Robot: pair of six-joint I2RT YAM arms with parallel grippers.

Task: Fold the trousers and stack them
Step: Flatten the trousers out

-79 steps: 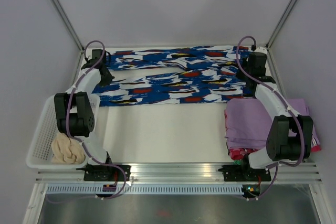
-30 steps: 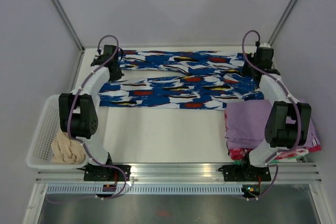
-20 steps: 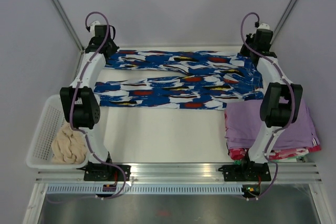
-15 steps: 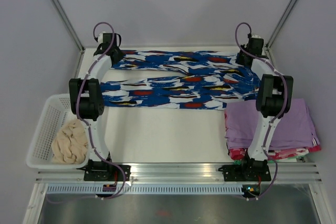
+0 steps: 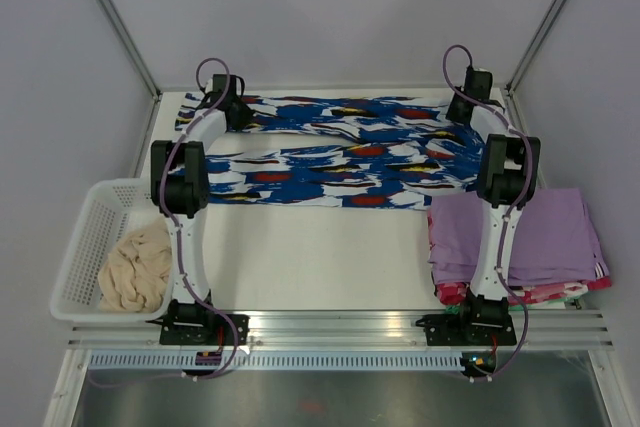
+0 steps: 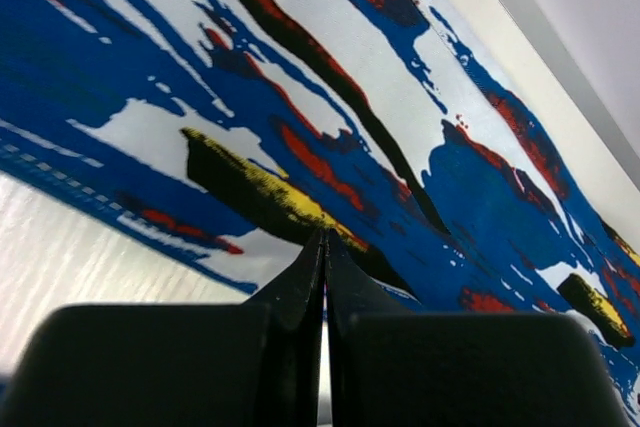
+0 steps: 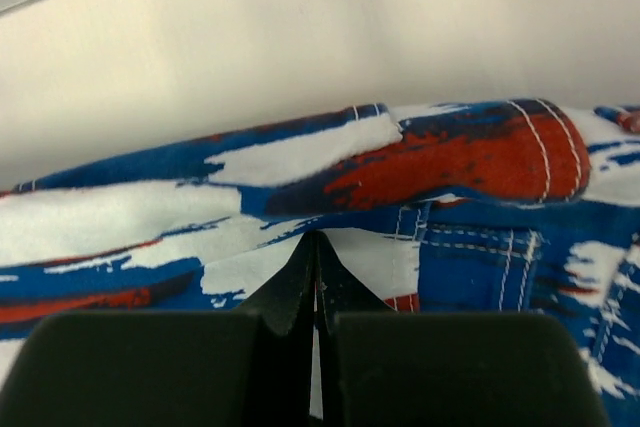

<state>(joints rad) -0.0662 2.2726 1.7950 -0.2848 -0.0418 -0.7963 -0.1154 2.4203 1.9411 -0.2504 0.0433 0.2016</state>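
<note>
The trousers (image 5: 340, 152), blue, white and black print with red and yellow flecks, lie spread sideways across the far half of the table, legs to the left and waist to the right. My left gripper (image 5: 238, 112) is over the far trouser leg, in from its left end. In the left wrist view its tips (image 6: 325, 237) are shut, on or just over the printed fabric (image 6: 420, 117) by a yellow patch. My right gripper (image 5: 463, 107) sits on the far right corner. Its tips (image 7: 316, 239) are shut into a white patch of the stitched waist cloth (image 7: 300, 152).
A white basket (image 5: 82, 242) at the near left holds a cream fluffy bundle (image 5: 135, 269). A stack of folded lilac garments (image 5: 525, 237) lies at the near right. Bare table (image 5: 320, 252) stretches between them. The back wall stands just behind the trousers.
Both arms swung from the trousers' side ends down and back toward the far edge. The far trouser leg shifted slightly, and the right jaws closed the last bit.
</note>
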